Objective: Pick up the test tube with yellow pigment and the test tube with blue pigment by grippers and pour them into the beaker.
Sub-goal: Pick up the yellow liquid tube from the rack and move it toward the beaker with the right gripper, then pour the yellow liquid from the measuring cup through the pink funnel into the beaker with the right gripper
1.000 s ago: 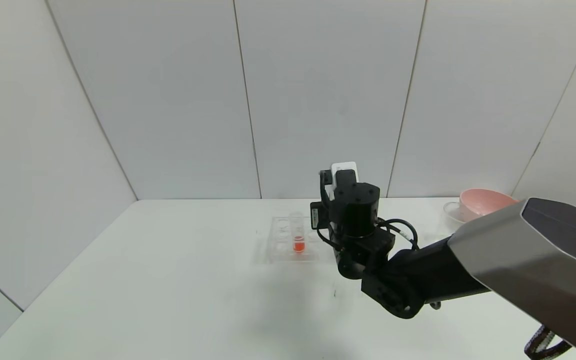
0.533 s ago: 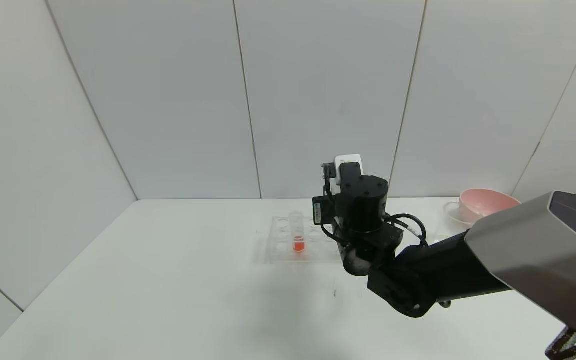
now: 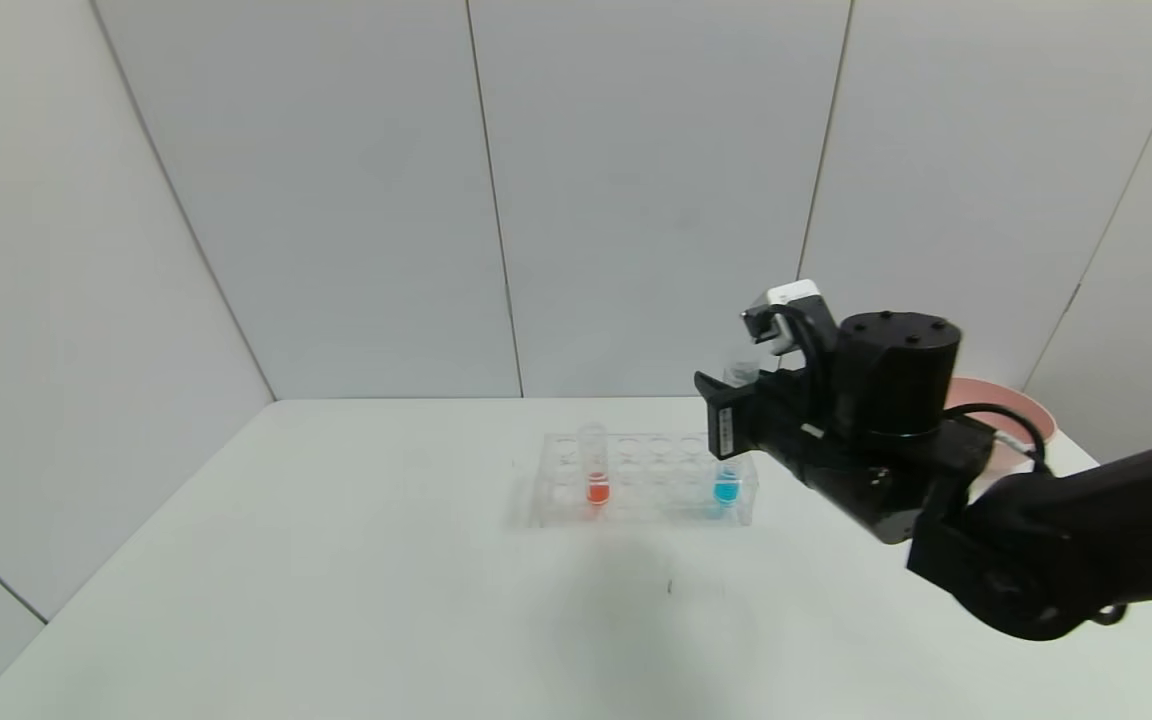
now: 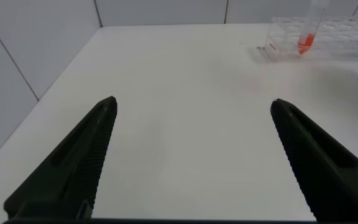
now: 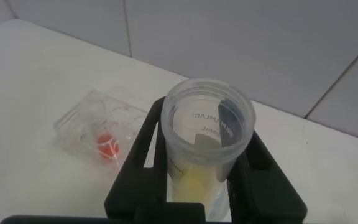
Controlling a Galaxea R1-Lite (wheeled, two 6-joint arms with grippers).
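Note:
My right gripper point(image 3: 736, 400) is shut on the test tube with yellow pigment point(image 3: 739, 375) and holds it upright above the right end of the clear rack point(image 3: 636, 480). In the right wrist view the tube point(image 5: 207, 124) sits between the black fingers point(image 5: 143, 149), with yellow liquid at its bottom. The test tube with blue pigment point(image 3: 727, 488) stands in the rack's right end. My left gripper point(image 4: 192, 102) is open and empty, low over the bare near-left table. The beaker is not in view.
A tube with orange-red liquid point(image 3: 596, 480) stands in the rack's left part and also shows in the right wrist view point(image 5: 107, 144). A pink bowl point(image 3: 1011, 405) sits at the back right, partly behind my right arm. White walls close the table's back and left.
My right gripper has risen and moved right from over the rack, carrying the yellow tube. The blue tube, hidden behind the arm before, now shows.

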